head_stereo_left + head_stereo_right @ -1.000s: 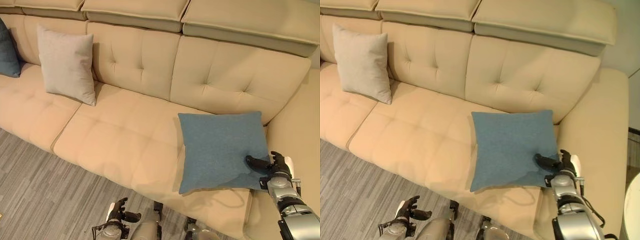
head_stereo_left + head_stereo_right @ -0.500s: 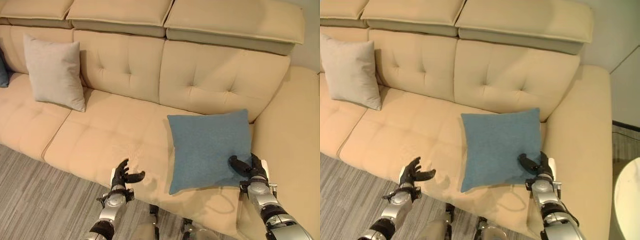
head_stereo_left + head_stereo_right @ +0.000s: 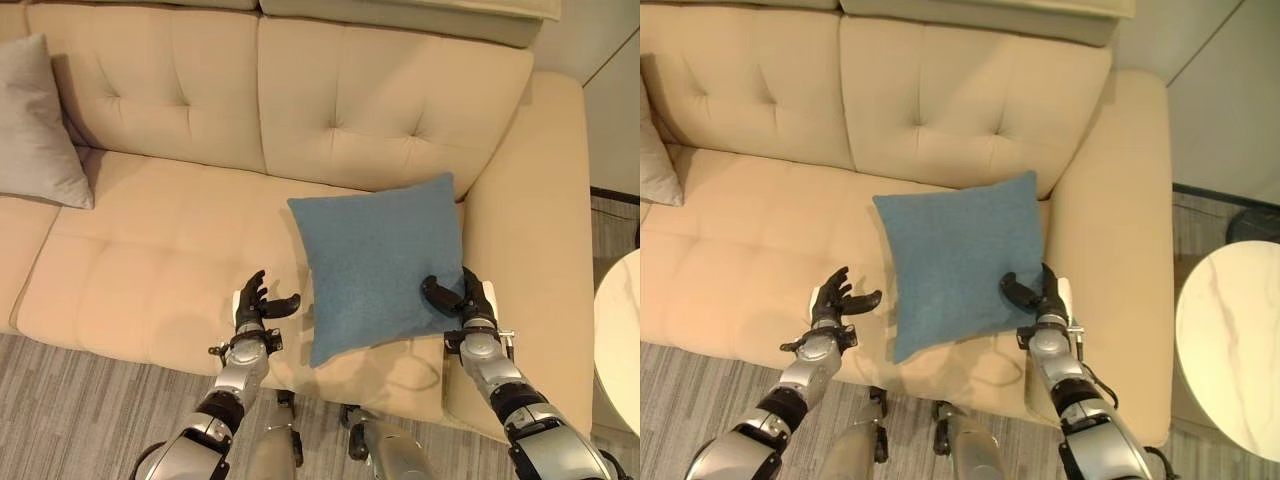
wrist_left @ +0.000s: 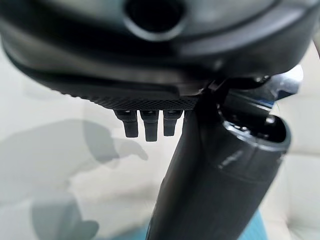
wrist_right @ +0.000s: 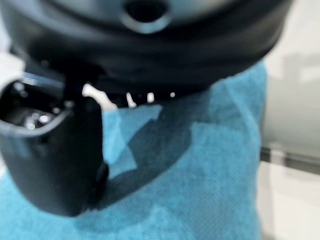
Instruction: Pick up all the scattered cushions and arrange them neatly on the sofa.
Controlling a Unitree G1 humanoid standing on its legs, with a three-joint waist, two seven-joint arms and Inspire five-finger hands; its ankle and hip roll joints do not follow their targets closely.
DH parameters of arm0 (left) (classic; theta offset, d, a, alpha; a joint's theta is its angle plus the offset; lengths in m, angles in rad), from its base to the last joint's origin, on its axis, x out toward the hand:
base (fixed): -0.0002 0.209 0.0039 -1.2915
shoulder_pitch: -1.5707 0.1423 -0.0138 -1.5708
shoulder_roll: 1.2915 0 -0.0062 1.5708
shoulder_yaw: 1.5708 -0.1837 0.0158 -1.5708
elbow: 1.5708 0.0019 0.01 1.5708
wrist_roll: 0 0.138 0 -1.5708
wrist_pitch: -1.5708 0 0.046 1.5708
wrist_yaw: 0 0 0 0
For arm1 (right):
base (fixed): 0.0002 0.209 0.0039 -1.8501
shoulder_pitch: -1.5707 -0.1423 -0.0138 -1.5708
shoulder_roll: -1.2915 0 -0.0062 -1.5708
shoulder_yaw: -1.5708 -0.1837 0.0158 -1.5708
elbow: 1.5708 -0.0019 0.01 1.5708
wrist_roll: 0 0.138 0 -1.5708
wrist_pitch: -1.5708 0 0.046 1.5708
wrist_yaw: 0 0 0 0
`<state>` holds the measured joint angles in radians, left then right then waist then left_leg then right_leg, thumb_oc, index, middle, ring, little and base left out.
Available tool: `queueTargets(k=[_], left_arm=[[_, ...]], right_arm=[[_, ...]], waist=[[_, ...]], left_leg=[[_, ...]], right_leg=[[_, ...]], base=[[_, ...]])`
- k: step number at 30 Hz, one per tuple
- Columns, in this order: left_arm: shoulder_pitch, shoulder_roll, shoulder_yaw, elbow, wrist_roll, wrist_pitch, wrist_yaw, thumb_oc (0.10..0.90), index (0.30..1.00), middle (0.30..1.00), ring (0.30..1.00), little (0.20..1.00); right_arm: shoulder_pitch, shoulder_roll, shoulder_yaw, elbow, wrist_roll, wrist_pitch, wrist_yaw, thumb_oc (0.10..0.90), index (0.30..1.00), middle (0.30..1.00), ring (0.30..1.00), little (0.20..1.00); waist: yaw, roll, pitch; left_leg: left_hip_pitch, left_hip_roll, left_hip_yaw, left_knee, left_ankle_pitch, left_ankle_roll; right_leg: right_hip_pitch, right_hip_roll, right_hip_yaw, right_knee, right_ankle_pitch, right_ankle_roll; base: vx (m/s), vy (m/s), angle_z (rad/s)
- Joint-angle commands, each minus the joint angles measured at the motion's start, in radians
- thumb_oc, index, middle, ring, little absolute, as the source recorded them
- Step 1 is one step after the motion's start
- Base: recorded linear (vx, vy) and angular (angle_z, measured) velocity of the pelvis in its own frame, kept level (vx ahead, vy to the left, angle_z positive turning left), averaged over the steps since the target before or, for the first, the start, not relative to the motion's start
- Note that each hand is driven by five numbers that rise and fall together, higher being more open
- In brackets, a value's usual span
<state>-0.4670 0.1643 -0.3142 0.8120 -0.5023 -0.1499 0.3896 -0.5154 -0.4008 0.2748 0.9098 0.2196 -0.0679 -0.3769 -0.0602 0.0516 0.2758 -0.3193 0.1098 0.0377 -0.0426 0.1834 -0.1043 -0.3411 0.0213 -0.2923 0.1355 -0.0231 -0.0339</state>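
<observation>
Blue cushion [image 3: 378, 263]: lies flat on the right-hand seat of the beige sofa [image 3: 150, 240], turned a little so one corner points toward the backrest and another hangs just over the seat's front edge. Its right side sits close to the sofa's right armrest [image 3: 525, 230].

Right hand [image 3: 455, 297]: is open at the blue cushion's lower right corner, thumb over the top of the fabric and the fingers spread near the edge. The right wrist view shows the blue weave directly under the thumb.

Left hand [image 3: 256, 304]: hovers above the front part of the seat, just beside the cushion's left edge and not touching it. Its fingers are spread and nearly straight, the thumb pointing toward the cushion; it holds nothing. The left wrist view shows the fingertips [image 4: 145, 125] in a row over pale upholstery.

Grey cushion [image 3: 38, 125]: stands upright against the backrest at the far left, well apart from the blue one.

Backrest: tufted panels, a seam between two of them running down behind the blue cushion's upper corner.

Floor [image 3: 80, 410]: grey striped carpet in front of the sofa.

Round table [image 3: 1230, 345]: white, marble-patterned, to the right of the armrest.
</observation>
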Motion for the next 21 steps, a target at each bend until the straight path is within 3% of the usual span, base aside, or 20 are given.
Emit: queueTargets(k=[1,11,12,13,14,21], left_arm=[[-0.107,0.001,0.002,0.003,-0.031,-0.090,0.018,0.800,0.900,0.900,0.900,0.900],[-0.156,-0.086,-0.101,0.042,-0.069,-0.049,-0.052,0.800,0.900,0.900,0.900,0.900],[-0.139,-0.111,-0.133,0.045,-0.076,-0.037,-0.088,0.800,0.900,0.900,0.900,0.900],[-0.139,-0.112,-0.133,0.045,-0.076,-0.037,-0.088,0.800,0.900,0.900,0.900,0.900],[-0.109,-0.135,-0.148,0.024,-0.105,-0.033,-0.111,0.400,0.300,0.300,0.300,0.300],[-0.056,-0.146,-0.133,-0.002,-0.130,-0.032,-0.117,0.400,0.300,0.300,0.300,0.300]], right_arm=[[-0.025,0.094,0.091,-0.064,0.015,-0.028,0.025,0.800,0.900,0.900,0.900,0.900],[-0.084,0.119,0.128,-0.088,0.035,-0.032,0.027,0.800,0.900,0.900,0.900,0.900],[-0.078,0.128,0.129,-0.101,0.054,-0.036,0.040,0.615,0.622,0.622,0.622,0.622],[-0.078,0.128,0.129,-0.101,0.054,-0.036,0.040,0.574,0.561,0.561,0.561,0.561],[-0.044,0.135,0.118,-0.117,0.080,-0.044,0.054,0.400,0.300,0.300,0.300,0.300],[0.048,0.137,0.079,-0.156,0.113,-0.061,0.070,0.400,0.300,0.300,0.300,0.300]], waist=[[0.006,-0.084,0.007],[-0.019,-0.060,0.032],[-0.026,-0.050,0.036],[-0.026,-0.050,0.036],[-0.032,-0.042,0.039],[-0.045,-0.029,0.024]], left_leg=[[0.058,-0.063,0.029,-0.045,-0.097,0.011],[0.060,-0.071,0.046,-0.045,-0.108,0.020],[0.070,-0.074,0.047,-0.045,-0.115,0.023],[0.070,-0.074,0.047,-0.045,-0.115,0.023],[0.080,-0.078,0.046,-0.045,-0.120,0.026],[0.125,-0.080,0.056,-0.045,-0.140,0.031]], right_leg=[[0.051,-0.078,0.103,-0.096,0.014,0.106],[0.035,-0.081,0.135,-0.091,0.017,0.110],[0.040,-0.082,0.143,-0.087,0.014,0.111],[0.040,-0.082,0.143,-0.087,0.014,0.111],[0.043,-0.083,0.148,-0.082,0.009,0.110],[0.073,-0.080,0.162,-0.076,-0.001,0.109]], base=[[0.01,0.001,-0.06],[0.01,0.011,-0.07],[0.03,0.030,-0.11],[0.05,0.040,-0.17],[0.02,0.010,-0.09],[0.02,0.005,-0.02]])
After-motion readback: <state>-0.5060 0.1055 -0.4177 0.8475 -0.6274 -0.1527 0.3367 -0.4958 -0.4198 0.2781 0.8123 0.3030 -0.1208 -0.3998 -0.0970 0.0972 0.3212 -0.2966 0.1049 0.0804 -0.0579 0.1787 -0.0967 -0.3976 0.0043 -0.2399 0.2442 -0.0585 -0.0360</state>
